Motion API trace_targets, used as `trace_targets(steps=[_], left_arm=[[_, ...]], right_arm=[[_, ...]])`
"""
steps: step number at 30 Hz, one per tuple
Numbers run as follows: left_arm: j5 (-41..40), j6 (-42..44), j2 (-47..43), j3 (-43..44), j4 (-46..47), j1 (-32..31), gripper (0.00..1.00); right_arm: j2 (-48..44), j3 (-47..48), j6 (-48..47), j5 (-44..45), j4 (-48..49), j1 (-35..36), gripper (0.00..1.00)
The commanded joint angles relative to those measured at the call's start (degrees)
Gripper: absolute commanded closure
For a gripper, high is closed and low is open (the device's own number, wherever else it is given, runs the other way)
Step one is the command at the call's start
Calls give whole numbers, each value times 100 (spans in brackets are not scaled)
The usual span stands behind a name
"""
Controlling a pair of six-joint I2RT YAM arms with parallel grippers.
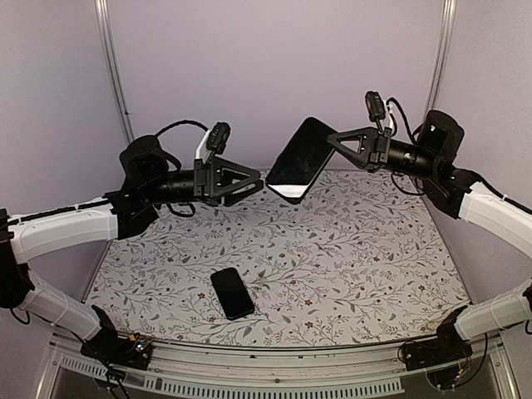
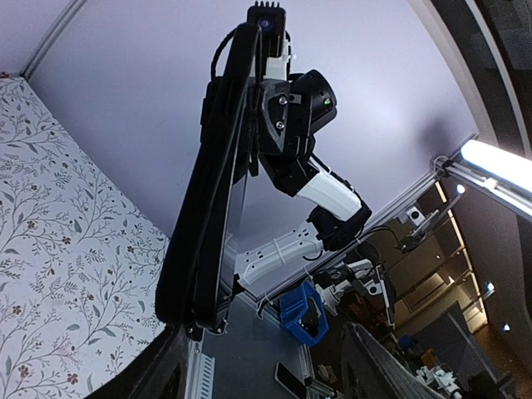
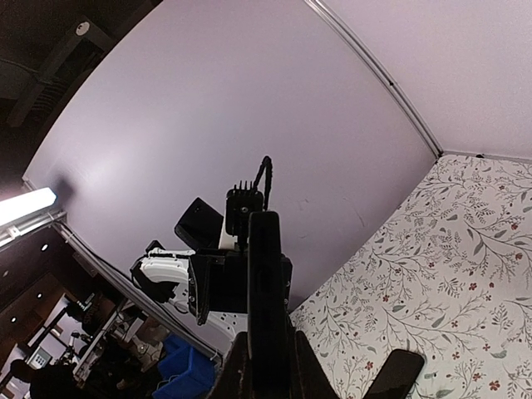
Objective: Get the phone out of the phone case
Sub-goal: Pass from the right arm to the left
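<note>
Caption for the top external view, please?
Right gripper holds the tilted phone case in the air, open left gripper near it, black phone on the floral table.

Recorded from my left wrist:

1. Phone case (image 2: pixel 212 216): dark, seen almost edge-on, hanging tilted in the air above the table. Whether a phone sat inside, I could not tell.
2. Right gripper (image 2: pixel 253 141): black, clamped on the case's upper part, with its white arm (image 2: pixel 332 191) running off behind.
3. My left gripper (image 2: pixel 266 349): fingers (image 2: pixel 166 370) blurred at the bottom edge and spread wide, with nothing between them. The case's lower end was just above them.
4. Table (image 2: pixel 58 216): leaf-and-flower cloth, at the left.
5. Wall (image 2: pixel 125 83): plain lilac.
6. Light strip (image 2: pixel 499 162): lit, at the right.
7. Blue bin (image 2: pixel 301 312): beyond the table.
</note>
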Motion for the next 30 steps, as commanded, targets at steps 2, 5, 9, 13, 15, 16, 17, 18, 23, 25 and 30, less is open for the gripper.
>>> trace_targets(steps=[2, 5, 9, 13, 15, 16, 17, 18, 23, 25, 30], left_arm=[[109, 14, 25, 89, 231, -96, 35], [108, -8, 94, 90, 318, -124, 35], [108, -30, 194, 114, 383, -153, 35], [91, -34, 274, 138, 438, -184, 36], [66, 10, 252, 149, 355, -181, 36], [34, 58, 233, 151, 281, -182, 36], [-4, 117, 208, 159, 198, -182, 36], [-28, 161, 194, 156, 149, -182, 36], [7, 149, 261, 150, 273, -185, 36], [24, 80, 327, 136, 421, -189, 38], [24, -71, 488, 187, 866, -206, 48]], right_arm=[[14, 230, -53, 44, 308, -24, 100], [47, 204, 34, -68, 454, -19, 100], [109, 148, 307, -249, 734, -24, 100], [151, 73, 491, -344, 948, -24, 100], [147, 54, 564, -368, 1012, -17, 100], [147, 50, 581, -376, 1029, -20, 100], [142, 65, 602, -392, 1044, -26, 100], [138, 71, 622, -409, 1054, -27, 100], [151, 49, 717, -446, 1118, -9, 100], [185, 26, 761, -456, 1194, 1, 100], [255, 1, 763, -423, 1229, 76, 100]])
